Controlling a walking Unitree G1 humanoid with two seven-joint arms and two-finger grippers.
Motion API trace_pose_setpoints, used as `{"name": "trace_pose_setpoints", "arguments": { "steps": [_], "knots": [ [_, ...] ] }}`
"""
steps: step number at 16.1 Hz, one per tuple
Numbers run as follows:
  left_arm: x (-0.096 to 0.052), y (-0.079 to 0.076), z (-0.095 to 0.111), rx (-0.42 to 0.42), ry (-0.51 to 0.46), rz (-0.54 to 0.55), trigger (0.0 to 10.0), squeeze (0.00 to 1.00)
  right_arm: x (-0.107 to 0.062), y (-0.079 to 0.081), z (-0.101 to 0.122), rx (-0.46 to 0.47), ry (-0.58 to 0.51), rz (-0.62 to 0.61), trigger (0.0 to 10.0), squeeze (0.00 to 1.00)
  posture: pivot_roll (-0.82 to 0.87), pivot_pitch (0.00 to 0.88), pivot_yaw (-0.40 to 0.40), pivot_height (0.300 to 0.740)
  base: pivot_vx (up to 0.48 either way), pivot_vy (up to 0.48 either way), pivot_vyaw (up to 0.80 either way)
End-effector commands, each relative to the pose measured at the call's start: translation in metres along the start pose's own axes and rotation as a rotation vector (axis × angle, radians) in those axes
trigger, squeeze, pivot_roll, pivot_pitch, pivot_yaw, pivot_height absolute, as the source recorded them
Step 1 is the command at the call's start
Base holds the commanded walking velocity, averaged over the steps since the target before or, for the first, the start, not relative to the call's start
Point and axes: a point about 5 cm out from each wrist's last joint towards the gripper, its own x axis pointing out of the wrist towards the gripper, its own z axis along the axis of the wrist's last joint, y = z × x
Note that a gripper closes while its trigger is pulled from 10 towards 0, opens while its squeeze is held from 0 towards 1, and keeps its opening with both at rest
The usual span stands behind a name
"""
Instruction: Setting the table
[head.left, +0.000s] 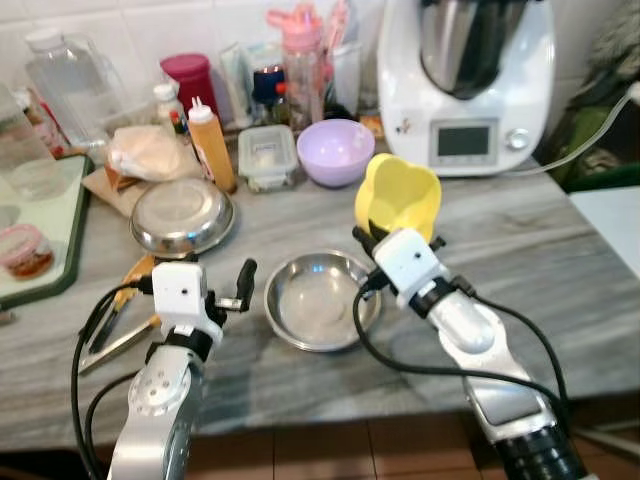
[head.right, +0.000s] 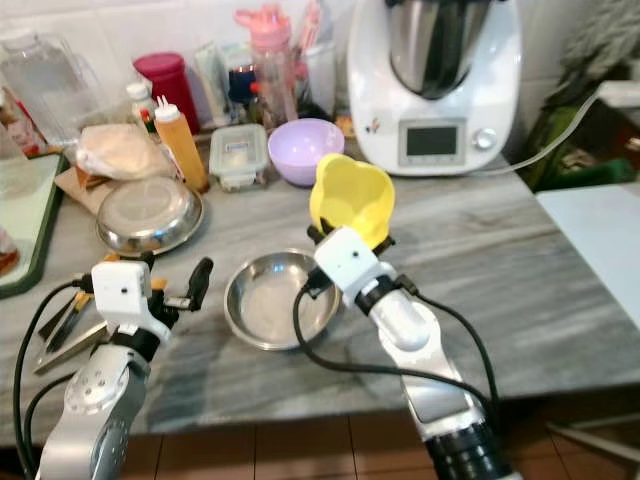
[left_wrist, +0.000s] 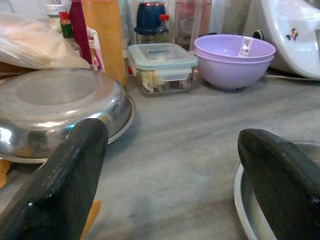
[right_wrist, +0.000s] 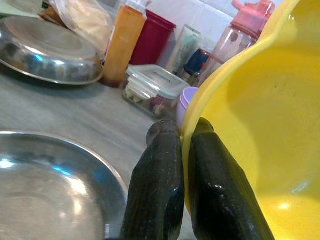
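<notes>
Pinching the yellow bowl (head.left: 398, 195) by its rim, the right gripper (right_wrist: 181, 145) lifts it clear beside the steel bowl (head.left: 320, 298), probably to carry it, while the left gripper (head.left: 243, 283) waits spread and empty.

The light is bright and even, with soft shadows on the bench (head.left: 520, 260). The steel bowl (head.left: 318, 298) shows glare. In both wrist views the near black fingers (left_wrist: 60, 190) are fairly sharp.
</notes>
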Motion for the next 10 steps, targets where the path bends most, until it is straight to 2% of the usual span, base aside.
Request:
{"name": "trace_pose_setpoints", "arguments": {
  "steps": [1, 5, 6, 9, 10],
  "knots": [
    [-0.002, -0.001, 0.001, 0.019, -0.003, -0.004, 10.0, 0.0, 0.0, -0.004, 0.005, -0.008, -0.022, -0.01, 10.0, 0.0, -0.13, 0.08, 0.072, 0.74, 0.0, 0.0, 0.0],
    [-0.008, 0.005, 0.0, 0.059, 0.011, 0.009, 10.0, 0.0, -0.001, 0.003, 0.006, -0.006, -0.032, 0.043, 10.0, 0.0, -0.13, 0.081, 0.071, 0.74, 0.0, 0.0, 0.0],
    [-0.018, 0.013, 0.002, 0.111, 0.023, -0.028, 10.0, 0.0, -0.001, 0.01, 0.008, -0.022, -0.048, 0.113, 10.0, 0.0, -0.12, 0.085, 0.066, 0.74, 0.0, 0.0, 0.0],
    [-0.027, 0.016, 0.003, 0.14, 0.03, -0.08, 10.0, 0.0, 0.0, 0.011, 0.007, -0.031, -0.053, 0.158, 10.0, 0.0, -0.11, 0.093, 0.062, 0.74, 0.0, 0.0, 0.0],
    [-0.034, 0.013, 0.001, 0.154, 0.043, -0.138, 10.0, 0.0, 0.004, 0.012, 0.007, -0.051, -0.058, 0.23, 10.0, 0.0, -0.1, 0.099, 0.061, 0.74, 0.0, 0.0, 0.0]
  ]
}}
